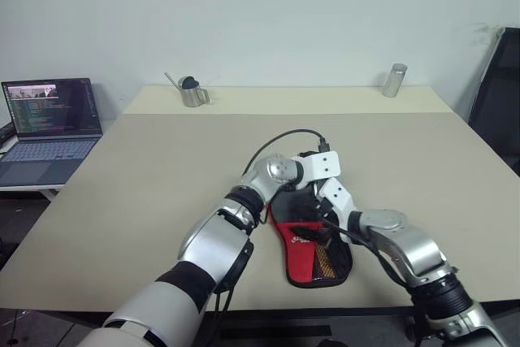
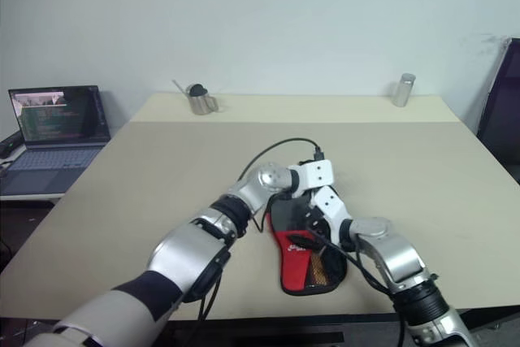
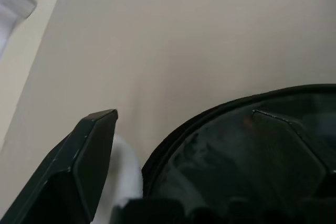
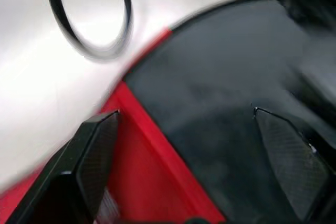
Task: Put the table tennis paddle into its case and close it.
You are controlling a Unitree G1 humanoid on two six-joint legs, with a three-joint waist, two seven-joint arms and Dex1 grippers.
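Under both end effectors lies the black and red case (image 1: pixel 313 251), flat on the tabletop (image 1: pixel 146 193) near its front edge. The left end effector (image 3: pixel 210 145) hovers over the case's rounded black end, fingers spread apart; the right end effector (image 4: pixel 184 156) hangs above the red panel, fingers likewise apart, gripping nothing. Whether the paddle sits inside cannot be told. Beyond the case and a rounded white object right against it, bare tabletop stretches to a metal cup (image 1: pixel 192 92) and a can (image 1: pixel 394 80) at the far edge.

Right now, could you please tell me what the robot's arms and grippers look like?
Both arms have silver-grey shells with black joint bands and white wrist blocks. A black cable loops over the left wrist. The left gripper and right gripper each have two flat black fingers with angled tips.
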